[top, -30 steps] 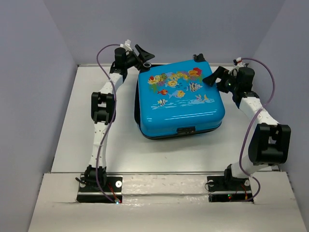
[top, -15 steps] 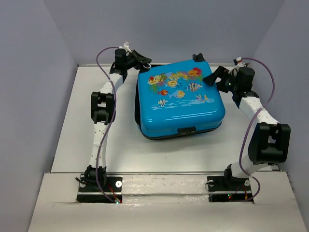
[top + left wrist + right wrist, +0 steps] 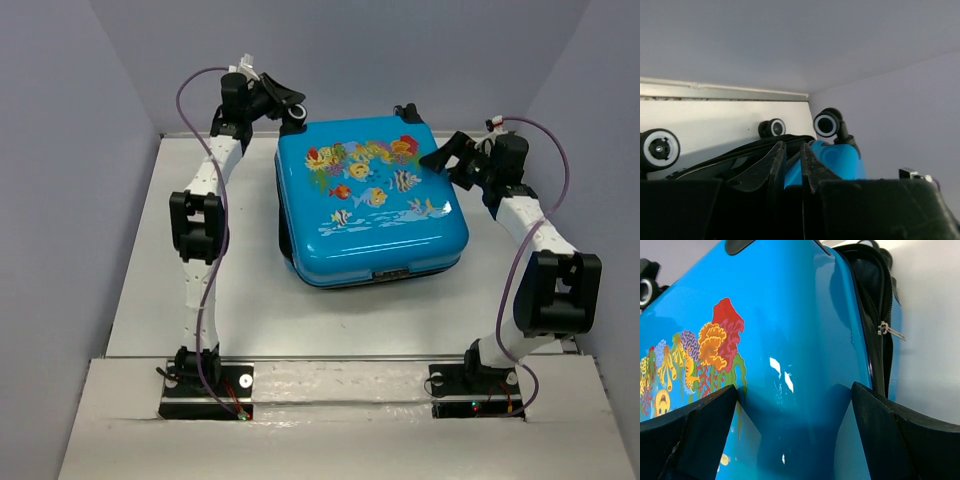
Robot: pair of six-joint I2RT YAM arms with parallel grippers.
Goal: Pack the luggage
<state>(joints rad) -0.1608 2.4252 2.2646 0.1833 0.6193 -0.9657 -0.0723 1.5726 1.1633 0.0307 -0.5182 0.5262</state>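
Soft, even light (slight glare)

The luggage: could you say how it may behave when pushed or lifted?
The luggage has a glossy hard shell: probably stiff but slippery. Lying flat, its wheels likely won't roll it. Its zipper looks open, so it may swing open.

The luggage (image 3: 372,200), a small bright-blue hard-shell case printed with cartoon fish and coral, lies flat on the table's far half, printed shell up. Its black-and-white wheels (image 3: 827,124) point toward the far edge. The black zipper stands undone along the right side, its metal pull (image 3: 888,330) hanging loose, the shells slightly ajar.
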